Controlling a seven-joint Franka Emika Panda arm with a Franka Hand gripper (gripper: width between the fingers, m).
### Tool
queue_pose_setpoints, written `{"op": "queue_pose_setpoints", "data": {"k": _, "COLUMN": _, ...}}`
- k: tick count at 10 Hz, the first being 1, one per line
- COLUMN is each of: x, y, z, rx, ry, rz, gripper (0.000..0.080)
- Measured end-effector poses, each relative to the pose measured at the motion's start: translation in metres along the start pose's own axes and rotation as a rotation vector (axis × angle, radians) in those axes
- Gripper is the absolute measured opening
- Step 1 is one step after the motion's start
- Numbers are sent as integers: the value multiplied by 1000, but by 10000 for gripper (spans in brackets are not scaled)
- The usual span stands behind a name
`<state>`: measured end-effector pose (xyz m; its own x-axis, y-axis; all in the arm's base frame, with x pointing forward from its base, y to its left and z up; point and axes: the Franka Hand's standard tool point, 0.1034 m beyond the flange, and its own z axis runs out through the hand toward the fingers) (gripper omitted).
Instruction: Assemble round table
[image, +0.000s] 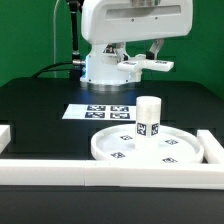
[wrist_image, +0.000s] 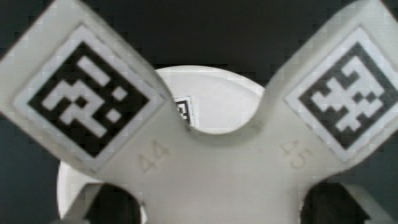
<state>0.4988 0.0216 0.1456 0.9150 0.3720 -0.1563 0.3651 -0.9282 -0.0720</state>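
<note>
The round disc (image: 150, 148) lies on the table near the front, and the short marked leg (image: 148, 117) stands upright on its middle. My gripper (image: 140, 58) hangs well above and behind it, shut on the cross-shaped foot piece (image: 155, 66). In the wrist view the foot piece (wrist_image: 205, 160) fills the picture. Two of its marked arms spread apart, and part of the round disc (wrist_image: 217, 100) shows in the gap between them. The dark fingers (wrist_image: 118, 200) press on the foot piece from both sides of my gripper (wrist_image: 214, 208).
The marker board (image: 98, 112) lies flat behind the disc towards the exterior view's left. Long white rails (image: 110, 170) border the table at the front and both sides. The arm's white base (image: 100, 66) stands at the back.
</note>
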Motion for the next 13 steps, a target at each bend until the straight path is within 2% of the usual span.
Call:
{"op": "queue_pose_setpoints", "data": {"k": 1, "x": 9, "y": 2, "z": -1, "rx": 0, "ry": 0, "rz": -54, "gripper": 445}}
{"op": "queue_pose_setpoints", "data": {"k": 3, "x": 46, "y": -3, "z": -15, "rx": -4, "ry": 12, "rz": -89, "gripper": 445}}
{"op": "queue_pose_setpoints", "data": {"k": 4, "x": 59, "y": -5, "z": -18, "rx": -8, "ry": 24, "rz": -101, "gripper": 445}}
{"op": "queue_pose_setpoints", "data": {"k": 7, "x": 56, "y": -4, "z": -14, "rx": -7, "ry": 18, "rz": -99, "gripper": 445}}
{"op": "queue_pose_setpoints", "data": {"k": 9, "x": 50, "y": 3, "z": -9, "rx": -9, "ry": 23, "rz": -128, "gripper": 445}}
{"op": "queue_pose_setpoints", "data": {"k": 13, "x": 61, "y": 6, "z": -4, "rx": -10, "ry": 23, "rz": -129, "gripper": 445}}
